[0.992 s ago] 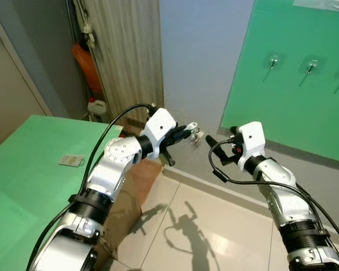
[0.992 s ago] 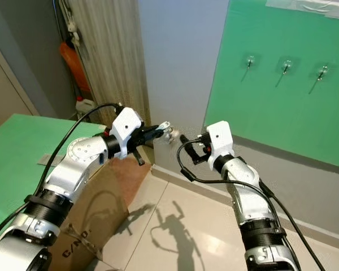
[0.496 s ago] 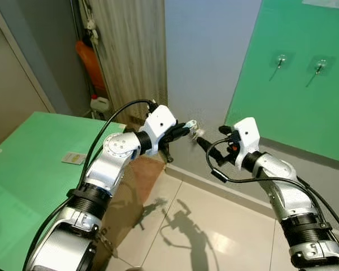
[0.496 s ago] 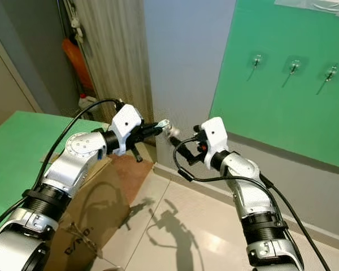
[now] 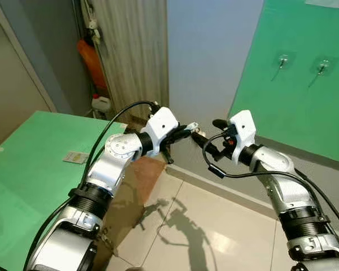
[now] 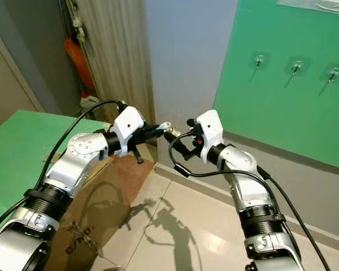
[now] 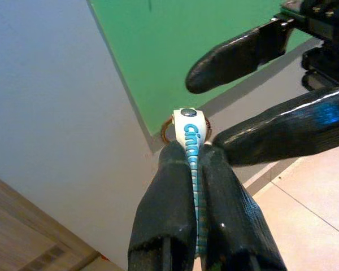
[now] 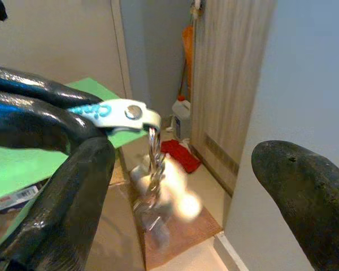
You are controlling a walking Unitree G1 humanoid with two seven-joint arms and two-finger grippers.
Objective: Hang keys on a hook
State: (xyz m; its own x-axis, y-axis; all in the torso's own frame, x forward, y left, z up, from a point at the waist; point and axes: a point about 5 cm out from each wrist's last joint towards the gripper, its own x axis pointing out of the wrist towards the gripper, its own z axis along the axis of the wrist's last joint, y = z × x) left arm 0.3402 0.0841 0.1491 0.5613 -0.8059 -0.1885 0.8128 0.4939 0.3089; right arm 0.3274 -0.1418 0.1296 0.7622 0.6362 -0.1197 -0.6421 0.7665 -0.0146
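My left gripper is shut on a white key strap with blue lettering. A metal ring sits at the strap's end, and the keys hang blurred below it. My right gripper is open, just to the right of the left one. Its two fingers stand on either side of the strap's end, apart from it. A green wall board on the right carries several metal hooks, well above and beyond both grippers.
A green table with a small card lies to my left. A cardboard box stands under my left arm. A wood-grain panel, an orange item and a white bottle fill the far corner. Tiled floor lies below.
My right gripper has moved left and up to the left gripper's tip, and its open fingers now bracket the strap's end. The left gripper still holds the strap.
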